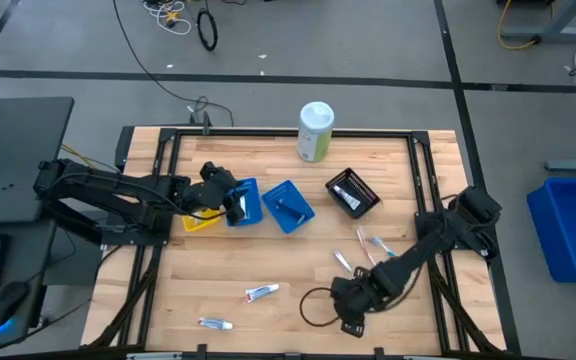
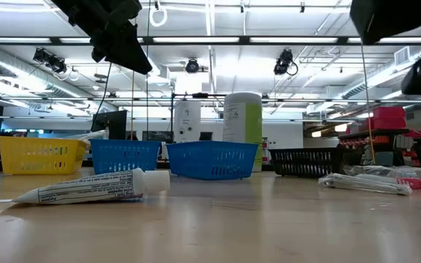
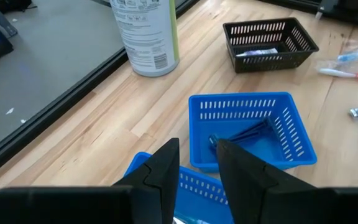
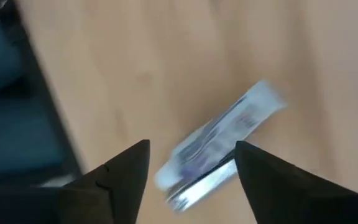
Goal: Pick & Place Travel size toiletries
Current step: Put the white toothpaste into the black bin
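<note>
My left gripper (image 1: 234,203) hovers over a blue tray (image 1: 247,190) near the table's middle, its fingers a narrow gap apart (image 3: 197,163) with nothing between them. A second blue tray (image 3: 253,127) beyond it holds a dark razor (image 3: 244,132). My right gripper (image 1: 353,305) is open near the table's near edge, pointing down at a white and silver toothpaste tube (image 4: 222,149) that lies on the wood beyond its fingertips. Two more tubes (image 1: 261,292) (image 1: 215,323) lie flat on the table, with another tube (image 1: 343,260) and toothbrushes (image 1: 373,243) at right.
A yellow tray (image 1: 200,221) sits left of the blue trays, and a black tray (image 1: 353,192) to their right. The tall white-green canister (image 1: 315,130) stands by the far edge. A black cable loop (image 1: 313,305) lies beside my right gripper.
</note>
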`<state>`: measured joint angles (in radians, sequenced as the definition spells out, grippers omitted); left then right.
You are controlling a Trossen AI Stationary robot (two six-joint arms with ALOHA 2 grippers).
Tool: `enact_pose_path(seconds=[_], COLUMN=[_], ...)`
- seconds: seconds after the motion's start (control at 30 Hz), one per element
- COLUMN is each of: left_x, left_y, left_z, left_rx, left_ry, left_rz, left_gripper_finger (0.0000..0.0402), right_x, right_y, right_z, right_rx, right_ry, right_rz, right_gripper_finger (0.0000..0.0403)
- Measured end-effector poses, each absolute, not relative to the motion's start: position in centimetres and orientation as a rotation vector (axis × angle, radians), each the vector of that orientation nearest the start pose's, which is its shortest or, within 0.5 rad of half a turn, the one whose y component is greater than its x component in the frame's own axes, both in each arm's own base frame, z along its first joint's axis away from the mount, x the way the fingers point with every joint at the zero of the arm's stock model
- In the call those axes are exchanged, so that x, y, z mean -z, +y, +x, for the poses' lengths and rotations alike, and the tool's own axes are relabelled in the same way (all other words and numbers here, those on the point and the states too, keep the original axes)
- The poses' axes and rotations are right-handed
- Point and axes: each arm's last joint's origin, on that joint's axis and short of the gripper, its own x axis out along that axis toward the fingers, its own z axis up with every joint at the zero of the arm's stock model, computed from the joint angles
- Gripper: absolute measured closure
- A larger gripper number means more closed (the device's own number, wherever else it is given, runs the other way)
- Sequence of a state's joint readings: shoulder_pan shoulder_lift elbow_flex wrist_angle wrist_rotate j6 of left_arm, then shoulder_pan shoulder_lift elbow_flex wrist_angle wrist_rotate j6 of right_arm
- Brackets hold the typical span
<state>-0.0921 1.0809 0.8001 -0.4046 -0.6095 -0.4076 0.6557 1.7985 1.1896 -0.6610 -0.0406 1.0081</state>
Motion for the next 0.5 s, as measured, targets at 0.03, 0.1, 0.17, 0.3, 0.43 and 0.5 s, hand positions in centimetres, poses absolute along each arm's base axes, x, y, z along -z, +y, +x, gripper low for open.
enact_pose_path(seconds=[0.03,0.1,0.17,0.3,0.43,0.5], left_x=[-26.8,-26.8,-26.8,-26.8,-26.8,-26.8], left_y=[-0.4,-0.4,-0.4,-0.4,-0.5,-0.4], left_z=[21.9,21.9,21.9,21.9,21.9,22.0], left_rx=[-0.617,-0.618,-0.622,-0.600,-0.594,-0.594], left_ry=[0.535,0.533,0.528,0.533,0.538,0.537], left_rz=[-0.147,-0.151,-0.171,-0.200,-0.195,-0.195], left_gripper_finger=[0.0285,0.0285,0.0285,0.0285,0.0285,0.0285], right_x=[-17.7,-17.7,-17.7,-17.3,-15.7,-14.8], right_y=[21.2,21.2,20.8,20.6,20.4,20.2], right_z=[27.0,27.0,27.3,27.4,26.9,26.6], right_rx=[0.100,0.147,0.179,0.187,0.174,0.179], right_ry=[1.337,1.281,1.258,1.261,1.286,1.285], right_rz=[0.423,0.388,0.397,0.409,0.495,0.530], right_gripper_finger=[0.0150,0.0140,0.0134,0.0131,0.0143,0.0152])
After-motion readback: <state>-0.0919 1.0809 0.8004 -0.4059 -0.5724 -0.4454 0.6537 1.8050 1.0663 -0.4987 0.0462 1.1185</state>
